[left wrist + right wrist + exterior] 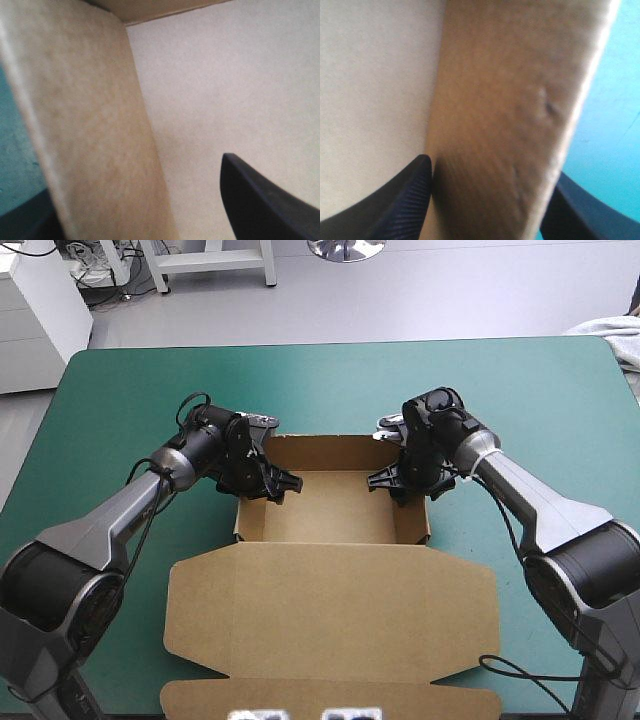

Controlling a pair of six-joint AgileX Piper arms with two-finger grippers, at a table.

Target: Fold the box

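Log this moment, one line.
box: open tray, lid flat | left tool: open, straddling left wall | right tool: part open, straddling right wall

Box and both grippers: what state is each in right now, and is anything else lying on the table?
box: open tray, walls raised, lid lying flat toward the table's near edge.
left gripper: open, astride the tray's left wall, inner finger clear of it.
right gripper: part open, astride the tray's right wall.
pale cloth: bunched at the table's far right corner, untouched.
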